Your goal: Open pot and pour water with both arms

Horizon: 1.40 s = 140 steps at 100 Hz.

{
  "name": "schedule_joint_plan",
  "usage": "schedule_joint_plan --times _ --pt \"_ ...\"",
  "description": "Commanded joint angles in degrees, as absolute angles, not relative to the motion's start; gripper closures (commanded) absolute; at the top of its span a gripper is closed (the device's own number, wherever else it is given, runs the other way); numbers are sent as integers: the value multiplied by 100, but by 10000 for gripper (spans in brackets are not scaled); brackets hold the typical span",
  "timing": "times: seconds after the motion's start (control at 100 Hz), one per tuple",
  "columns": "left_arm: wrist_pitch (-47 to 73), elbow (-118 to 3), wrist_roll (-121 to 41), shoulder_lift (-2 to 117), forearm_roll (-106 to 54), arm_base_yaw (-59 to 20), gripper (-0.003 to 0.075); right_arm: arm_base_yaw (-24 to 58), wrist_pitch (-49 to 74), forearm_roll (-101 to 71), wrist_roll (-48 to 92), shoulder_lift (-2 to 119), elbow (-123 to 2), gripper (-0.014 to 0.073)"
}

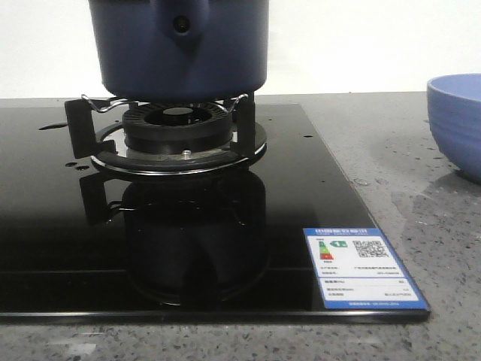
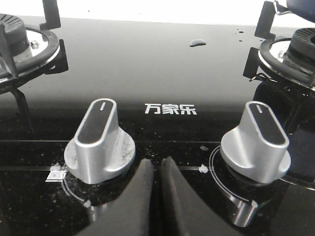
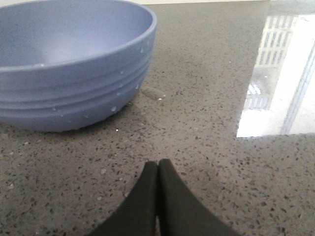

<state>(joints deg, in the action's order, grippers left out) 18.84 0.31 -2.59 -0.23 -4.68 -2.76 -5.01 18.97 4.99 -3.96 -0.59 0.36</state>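
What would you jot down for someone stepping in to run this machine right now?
Left end effector: shut, empty, low in front of the two stove knobs.
Right end effector: shut, empty, on the counter near the light blue bowl.
Pot: sitting on the burner; its top is out of view, so I cannot tell whether it is open.
Water: a few drops on the stove glass.
Left: grasp the pot and pour, probably into the bowl.

A large, dark navy-blue, matte cylindrical pot [image 1: 179,47] is seen upright on the metal supports of a black gas burner [image 1: 179,128]. Its top is cut off by the frame. A tapered handle mount with a round hole is turned towards the front camera. Clear water [image 2: 197,43] is seen as a small glossy puddle and scattered drops on the black glass hob [image 2: 147,69].
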Motion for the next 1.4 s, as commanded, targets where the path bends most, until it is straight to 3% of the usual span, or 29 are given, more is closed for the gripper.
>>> schedule_joint_plan --times 0.0,0.81,0.9,0.99,1.2,1.39 --pt "1621 188 -218 -183 -524 -276 741 -538 1837 593 -379 -151 190 657" --pt "1621 188 -218 -183 -524 -276 741 -538 1874 1206 -379 -151 190 657" --pt "1593 188 -309 -183 -168 -276 741 -538 1443 1484 -379 -151 190 657" --pt "1360 188 -284 -183 0 -276 741 -538 150 1455 -379 -151 190 657" --pt "204 188 -273 -183 -2007 -300 741 -538 -2348 1442 -437 -151 190 657" --pt "-445 188 -273 -183 -5062 -300 741 -538 -2135 763 -1257 -151 180 657"
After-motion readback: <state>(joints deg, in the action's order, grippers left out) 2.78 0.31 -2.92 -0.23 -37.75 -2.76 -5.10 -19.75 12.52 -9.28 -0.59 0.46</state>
